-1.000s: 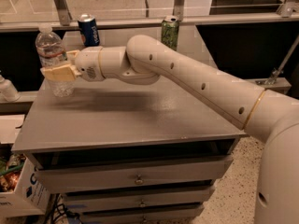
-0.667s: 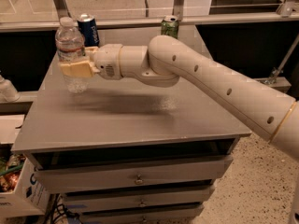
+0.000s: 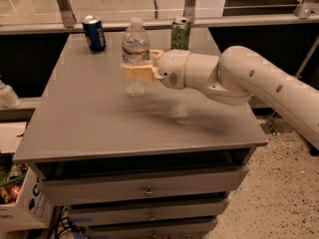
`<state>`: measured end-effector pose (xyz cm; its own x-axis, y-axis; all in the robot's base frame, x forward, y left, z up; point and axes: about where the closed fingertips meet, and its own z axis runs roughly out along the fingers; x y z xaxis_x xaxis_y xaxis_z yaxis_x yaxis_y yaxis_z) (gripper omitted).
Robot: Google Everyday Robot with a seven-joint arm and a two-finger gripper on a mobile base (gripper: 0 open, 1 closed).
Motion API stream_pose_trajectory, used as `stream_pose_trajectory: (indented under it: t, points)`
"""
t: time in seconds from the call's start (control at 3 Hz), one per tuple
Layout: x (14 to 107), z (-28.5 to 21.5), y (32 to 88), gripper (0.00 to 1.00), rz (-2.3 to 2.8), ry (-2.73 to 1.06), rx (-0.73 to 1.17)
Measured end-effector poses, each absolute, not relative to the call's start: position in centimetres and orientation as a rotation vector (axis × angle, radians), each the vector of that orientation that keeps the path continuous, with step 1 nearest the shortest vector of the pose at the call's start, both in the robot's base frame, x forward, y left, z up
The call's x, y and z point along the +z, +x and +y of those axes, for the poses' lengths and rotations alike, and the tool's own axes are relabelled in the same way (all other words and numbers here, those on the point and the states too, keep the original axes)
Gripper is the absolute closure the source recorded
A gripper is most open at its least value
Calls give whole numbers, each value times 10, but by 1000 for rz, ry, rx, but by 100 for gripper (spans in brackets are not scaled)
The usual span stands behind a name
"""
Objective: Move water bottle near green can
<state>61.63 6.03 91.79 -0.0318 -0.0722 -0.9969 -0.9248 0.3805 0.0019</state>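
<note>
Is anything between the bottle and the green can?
Nothing visible. The pincer grips the bottle close to the green can, only tabletop between them; the blue can stands on the bottle's other side.

The white arm (image 3: 279, 91) came in from the right edge of the frame and ran up and leftward to a rounded joint right of centre. From there a thick wrist (image 3: 182, 69) reached level toward the left. At its end the gripper (image 3: 137, 72) sat just left of centre in the upper half of the frame, its tan fingers (image 3: 144, 73) clamped around the middle of the water bottle (image 3: 135, 46), which stood upright.
</note>
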Motion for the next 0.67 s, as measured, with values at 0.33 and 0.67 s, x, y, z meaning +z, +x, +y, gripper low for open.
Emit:
stream_pose_trajectory:
  t: [0.33,0.67]
  points:
    - [904,-22,621,100,1517,-881,759]
    - [904,-22,621,100,1517,-881,759]
